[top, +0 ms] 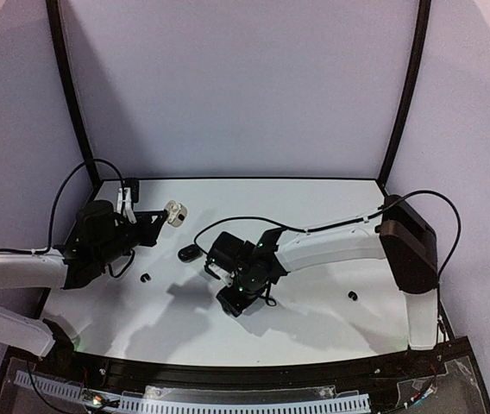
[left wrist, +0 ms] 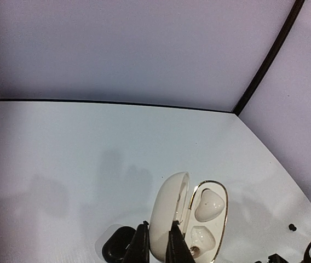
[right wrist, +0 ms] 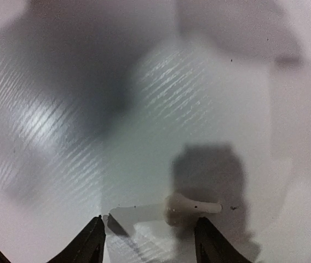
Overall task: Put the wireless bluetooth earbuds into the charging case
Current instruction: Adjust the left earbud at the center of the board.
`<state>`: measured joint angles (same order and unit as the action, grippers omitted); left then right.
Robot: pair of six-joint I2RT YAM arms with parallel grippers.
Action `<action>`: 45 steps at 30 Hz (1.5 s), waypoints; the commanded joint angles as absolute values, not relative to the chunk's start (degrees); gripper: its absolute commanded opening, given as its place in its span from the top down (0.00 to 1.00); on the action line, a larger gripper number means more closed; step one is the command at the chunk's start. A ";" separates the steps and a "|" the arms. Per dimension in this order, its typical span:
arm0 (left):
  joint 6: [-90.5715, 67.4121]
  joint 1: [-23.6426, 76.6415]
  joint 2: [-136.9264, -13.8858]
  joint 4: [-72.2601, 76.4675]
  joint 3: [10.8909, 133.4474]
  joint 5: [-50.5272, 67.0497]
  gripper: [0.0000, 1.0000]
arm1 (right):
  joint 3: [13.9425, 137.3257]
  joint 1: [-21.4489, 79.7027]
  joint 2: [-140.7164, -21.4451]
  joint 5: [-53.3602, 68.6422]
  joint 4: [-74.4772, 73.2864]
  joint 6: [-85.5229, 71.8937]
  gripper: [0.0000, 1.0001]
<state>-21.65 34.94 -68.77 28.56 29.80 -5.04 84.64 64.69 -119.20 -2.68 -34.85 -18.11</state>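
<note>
Two arms: both are reaching over a white worktop (top: 314, 198). The left arm is lying low from the left edge, and the right arm is bending in from the right with its wrist tipping downward.
Worktop surface: matte white plastic, showing fine parallel ridges in the right wrist view.
White charging case (left wrist: 207, 213): a glossy cream oval shell with a thin gold rim, standing open. Its rounded lid (left wrist: 169, 208) is rising beside two moulded hollows.
Left pincer (left wrist: 158, 235): its black fingers are pressing together on the lid, clamping the case. Whether the case is resting on the worktop or hanging just above it, I cannot tell.
Black charging case (top: 189, 253): a dark rounded pebble shape, lying on the worktop between the two arms.
White earbud (right wrist: 191, 208): a small smooth bulb with a short stem, lying flat on the worktop.
Right pincer (right wrist: 150, 227): its fingers are standing apart, gripping nothing. The white earbud is lying just ahead of the tips, nearer one finger.
Black earbuds (top: 147, 278): two tiny rounded nubs, one resting near the left arm, the other (top: 353, 296) lying well apart, by the right arm.
</note>
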 commanded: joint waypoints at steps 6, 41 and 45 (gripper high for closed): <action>-22.02 34.50 -68.40 30.44 29.01 -3.83 0.99 | 73.87 63.87 -107.11 -1.99 -24.94 -14.45 0.42; -22.24 33.76 -69.66 29.46 30.02 -2.91 0.99 | 89.68 61.47 -122.75 0.68 -37.07 8.92 0.59; -22.47 33.73 -69.78 29.59 29.98 -2.74 0.99 | 88.95 61.52 -122.21 1.37 -38.40 8.24 0.59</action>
